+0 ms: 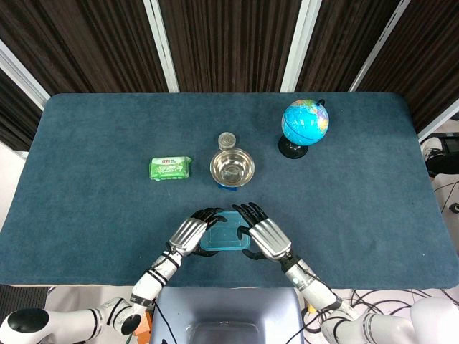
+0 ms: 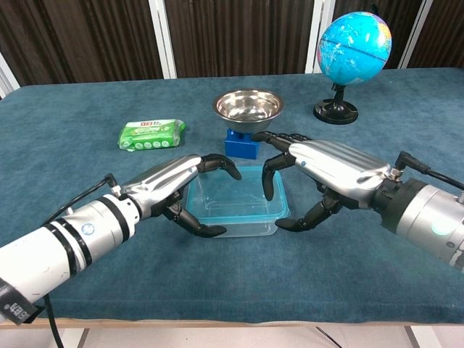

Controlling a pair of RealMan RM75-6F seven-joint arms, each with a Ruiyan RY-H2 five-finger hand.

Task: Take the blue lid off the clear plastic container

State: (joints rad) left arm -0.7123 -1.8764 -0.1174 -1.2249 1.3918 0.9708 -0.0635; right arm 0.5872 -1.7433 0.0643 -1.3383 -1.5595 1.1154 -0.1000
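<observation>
Across the whole scene runs a bench point(image 1: 93, 143) covered in dark teal felt-like cloth, backed by dark brown curtain panels point(image 1: 222, 43) split by white posts. On it, far side: blue globe point(image 1: 305, 123) on a black stand at right, steel bowl point(image 1: 232, 167) sitting on a small blue block point(image 2: 241, 143), small round metal can point(image 1: 226, 139) just behind the bowl, green wipes pack point(image 1: 170, 168) at left. Cables and grey gear show off the bench edge at right.

Near edge, centre: clear plastic container point(image 2: 235, 214) with the blue lid point(image 2: 238, 197) seated on top, lying flat, just in front of the bowl and block.

Left robot hand point(image 2: 176, 188) comes in from the lower left, palm turned inward, fingers arched over the container's left rim with dark fingertips point(image 2: 219, 164) above the lid's back-left corner, thumb curled low against the left wall. Looks like contact; a firm grip cannot be confirmed.

Right robot hand point(image 2: 324, 171) comes in from the right, mirrored pose: fingers curved over the lid's right side, one fingertip pointing down onto it, thumb hooked low by the right front corner. Whether it clamps or just touches, cannot tell.

Both forearms angle in from the bench's near corners, silver shells, black joints.
</observation>
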